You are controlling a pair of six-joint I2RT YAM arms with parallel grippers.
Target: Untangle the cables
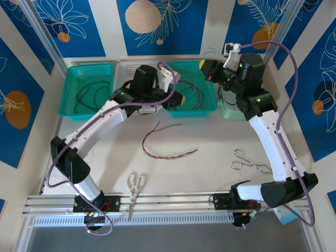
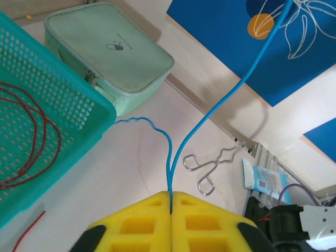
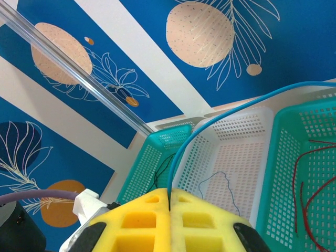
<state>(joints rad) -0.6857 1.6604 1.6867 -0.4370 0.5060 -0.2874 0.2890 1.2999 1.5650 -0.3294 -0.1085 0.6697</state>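
Your left hand [image 2: 171,202] is clenched on the blue cable [image 2: 210,113] above the table [image 2: 131,173]; your right hand [image 3: 169,197] grips it too. Red cables [image 2: 47,122] lie in the green basket [image 2: 79,113] beside you, with the mint case [image 2: 115,52] and metal tongs [image 2: 214,164] just beyond.

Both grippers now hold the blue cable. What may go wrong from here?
1. The left gripper and right gripper are both shut on the blue cable, which runs fairly straight up from the left one. Pulling them apart may strain it or make it slip out.
2. Its loose end curls beside the corner of the teal basket and may catch there when lifted.
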